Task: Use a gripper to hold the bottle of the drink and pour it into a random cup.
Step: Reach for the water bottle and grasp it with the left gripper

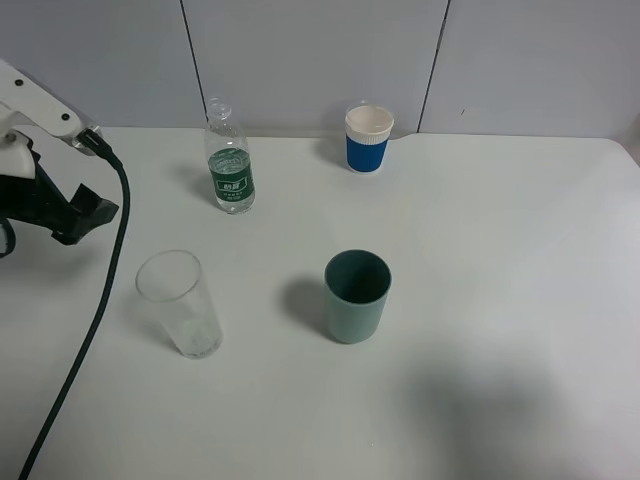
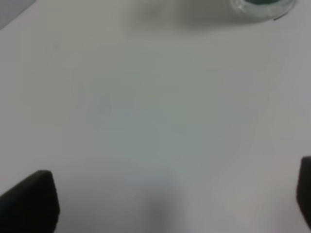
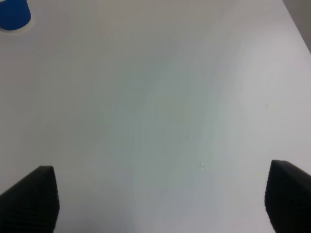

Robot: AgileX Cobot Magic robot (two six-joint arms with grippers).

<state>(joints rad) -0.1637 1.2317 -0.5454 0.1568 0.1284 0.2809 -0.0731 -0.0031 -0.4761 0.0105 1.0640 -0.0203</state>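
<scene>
**Left gripper held wide open and empty; bottle standing apart from it**

In the left wrist view, the left gripper's two dark fingertips are seen at opposite edges of the picture. Only bare table lies between them, and nothing is gripped. A sliver of the bottle's clear base with some green is caught at the far edge of that view, well ahead of the jaws and off to one side.

From the high camera, the left arm is seen at the left edge of the table, with a black cable trailing down toward the near edge. The right gripper is shown only by its own wrist camera. Its jaws are likewise spread wide over bare table, with nothing between them.

The bottle is placed upright at the back left of the table, near the wall. It is uncapped, and its dark green label is turned toward the camera. It is touched by neither gripper.

The teal-green cup is set upright near the middle of the table, its mouth open upward. It is well apart from the bottle, in front of it and to its right. A clear tumbler is seen left of the teal-green cup, in front of the bottle. A blue paper cup with a white rim is placed at the back, right of the bottle. All four vessels are kept apart from one another.
</scene>
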